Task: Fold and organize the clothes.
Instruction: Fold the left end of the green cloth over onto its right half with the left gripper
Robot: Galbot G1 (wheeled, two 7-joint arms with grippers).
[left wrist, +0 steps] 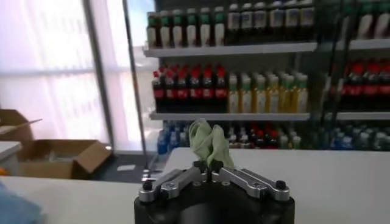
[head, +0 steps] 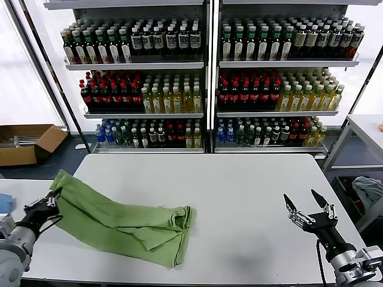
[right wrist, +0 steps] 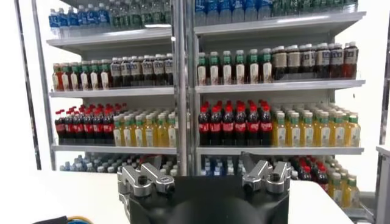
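Note:
The light green T-shirt [head: 122, 222] lies crumpled and partly folded on the left half of the white table [head: 239, 191], stretching from its left edge toward the middle. My left gripper [head: 48, 207] is shut on the shirt's left end, at the table's left edge. In the left wrist view the gripper [left wrist: 208, 165] pinches a bunch of green fabric [left wrist: 208, 143] that sticks up between the closed fingertips. My right gripper [head: 307, 205] is open and empty above the table's right front part, far from the shirt. In the right wrist view its fingers [right wrist: 144, 178] stand wide apart.
Shelves of bottles [head: 203, 78] stand behind the table. An open cardboard box [head: 27, 142] lies on the floor at the far left. A blue cloth [head: 5, 203] shows at the left edge. A side table stands to the right, with a pale cloth [head: 368, 191] in a dark bin below it.

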